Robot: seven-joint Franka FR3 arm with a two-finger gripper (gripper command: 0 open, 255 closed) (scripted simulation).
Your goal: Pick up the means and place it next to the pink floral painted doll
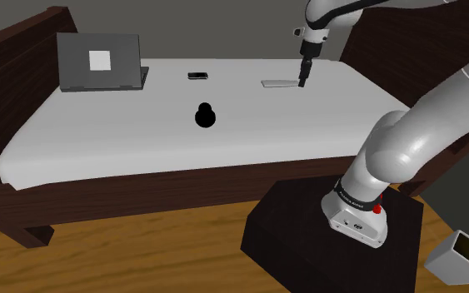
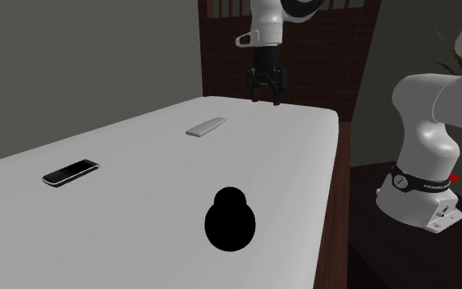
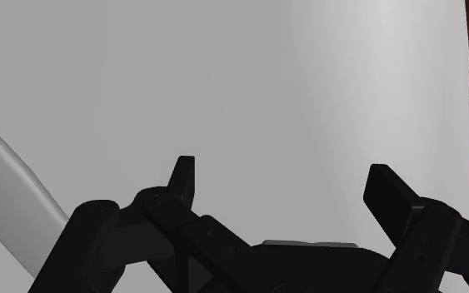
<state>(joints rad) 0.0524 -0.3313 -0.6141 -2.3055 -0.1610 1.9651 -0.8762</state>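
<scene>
tool (image 2: 266, 101), fingers apart, above bed edge (image 2: 326, 156), near grey bar (image 2: 205, 126)

bed (image 1: 266, 125), white top | on it: laptop (image 1: 101, 63), dark phone (image 1: 197, 76), flat grey bar (image 1: 279, 82), black doll (image 1: 206, 116)

Probably a home bedroom: white-sheeted bed (image 1: 99, 137) with dark wooden frame (image 1: 17, 43), on a wood floor (image 1: 132, 254).

Grey laptop (image 1: 101, 63) and, perhaps, a dark phone (image 1: 197, 76) on white bed (image 1: 141, 133)
</scene>
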